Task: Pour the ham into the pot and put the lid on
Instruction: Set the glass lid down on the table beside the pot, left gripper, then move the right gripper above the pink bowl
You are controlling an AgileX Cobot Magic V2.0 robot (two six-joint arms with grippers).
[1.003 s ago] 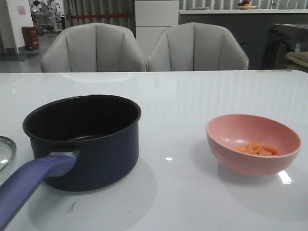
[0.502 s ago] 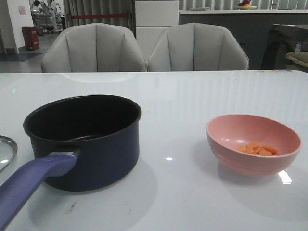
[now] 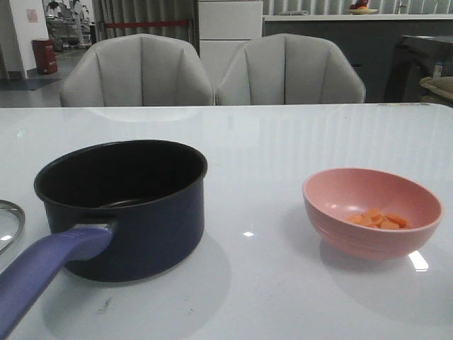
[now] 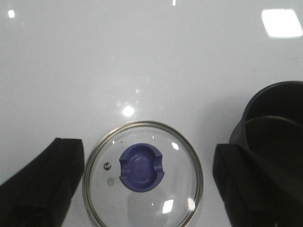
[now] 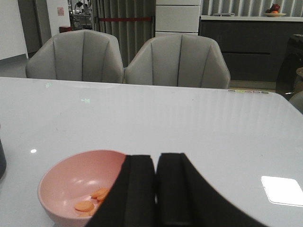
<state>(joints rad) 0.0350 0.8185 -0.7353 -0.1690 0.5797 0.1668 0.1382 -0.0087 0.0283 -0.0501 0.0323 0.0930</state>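
1. One pot (image 3: 124, 209) stands on the table (image 3: 283, 149), on the left in the front view, its handle (image 3: 42, 273) cut off by the frame edge.
2. One pink bowl (image 3: 371, 212) sits well apart, to the right; the ham (image 3: 379, 219) lies in it – some five or six orange slices, overlapping, the count unsure.
3. One lid (image 4: 143, 174) lies flat on the table beside the pot, knob (image 4: 141, 167) up; the front view shows only a sliver of its rim.
4. Left gripper (image 4: 147, 184): jaws wide apart, one either side of the lid, not touching it.
5. Right gripper (image 5: 155, 189): jaws pressed together, holding nothing, near the bowl's rim – they hide part of the bowl.
6. Two grey chairs (image 3: 212, 71) stand behind the table.
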